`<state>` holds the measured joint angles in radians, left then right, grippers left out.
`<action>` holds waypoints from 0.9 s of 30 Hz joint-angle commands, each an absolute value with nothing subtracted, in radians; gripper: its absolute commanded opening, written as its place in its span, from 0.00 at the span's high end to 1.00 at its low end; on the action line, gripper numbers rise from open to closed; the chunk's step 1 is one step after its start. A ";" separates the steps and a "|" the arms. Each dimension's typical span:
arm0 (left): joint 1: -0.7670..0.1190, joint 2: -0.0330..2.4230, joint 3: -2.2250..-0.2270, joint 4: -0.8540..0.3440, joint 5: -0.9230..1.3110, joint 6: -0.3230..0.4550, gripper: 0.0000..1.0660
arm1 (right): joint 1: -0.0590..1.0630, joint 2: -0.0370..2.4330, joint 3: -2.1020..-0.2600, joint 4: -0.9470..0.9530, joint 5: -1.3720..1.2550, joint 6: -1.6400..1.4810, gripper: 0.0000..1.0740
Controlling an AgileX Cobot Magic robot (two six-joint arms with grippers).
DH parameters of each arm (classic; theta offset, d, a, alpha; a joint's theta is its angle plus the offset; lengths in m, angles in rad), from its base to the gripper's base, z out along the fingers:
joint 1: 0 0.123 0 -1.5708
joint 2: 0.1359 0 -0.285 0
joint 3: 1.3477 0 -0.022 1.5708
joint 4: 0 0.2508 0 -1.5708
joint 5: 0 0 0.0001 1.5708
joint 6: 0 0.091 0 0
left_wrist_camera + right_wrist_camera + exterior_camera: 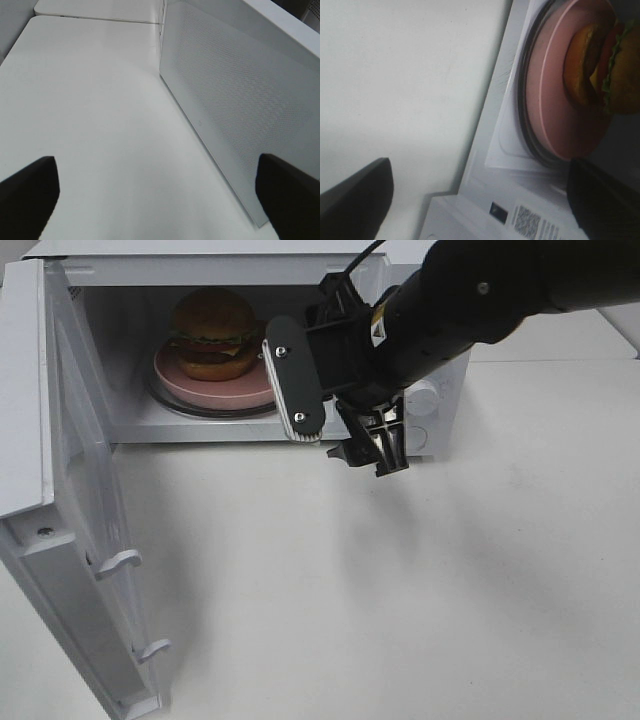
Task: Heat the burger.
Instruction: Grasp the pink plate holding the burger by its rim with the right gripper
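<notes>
White desk (400,590): glossy golden-bun burger (212,332) on round pink plate (215,390) inside white microwave (420,420); right fingers (345,425) released, empty, just outside. Hinged door (95,530) lies nearer left fingers (160,195), also released.

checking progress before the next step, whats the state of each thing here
microwave door: swung fully open
burger: inside the microwave, upright on the pink plate
pink plate: on the glass turntable, inside
right gripper: open, empty, just outside the microwave opening
left gripper: open, empty, over the table beside the door
</notes>
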<state>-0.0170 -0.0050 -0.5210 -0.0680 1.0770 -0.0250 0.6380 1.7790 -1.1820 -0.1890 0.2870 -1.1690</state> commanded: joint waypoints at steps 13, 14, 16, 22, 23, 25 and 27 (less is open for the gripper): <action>-0.014 -0.020 -0.519 -0.075 1.068 -0.025 0.06 | 0.644 1.987 -1.391 -0.220 0.300 -1.130 0.17; -0.014 -0.020 -0.519 -0.075 1.068 -0.025 0.06 | 0.644 2.018 -1.422 -0.222 0.314 -1.130 0.17; -0.014 -0.020 -0.519 -0.075 1.068 -0.025 0.06 | 0.644 2.047 -1.448 -0.227 0.319 -1.130 0.17; -0.014 -0.020 -0.519 -0.075 1.068 -0.025 0.06 | 0.644 2.134 -1.553 -0.232 0.360 -1.122 0.19; -0.014 -0.020 -0.519 -0.075 1.068 -0.025 0.06 | 0.644 2.134 -1.553 -0.232 0.360 -1.122 0.19; -0.014 -0.020 -0.519 -0.075 1.068 -0.025 0.06 | 0.644 2.163 -1.589 -0.241 0.382 -1.102 0.19; -0.014 -0.020 -0.519 -0.075 1.068 -0.025 0.06 | 0.644 2.196 -1.641 -0.257 0.396 -1.073 0.19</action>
<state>-0.0170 -0.0050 -0.5210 -0.0680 1.0770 -0.0250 0.6390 2.1690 -1.5970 -0.2380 0.3750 -1.1080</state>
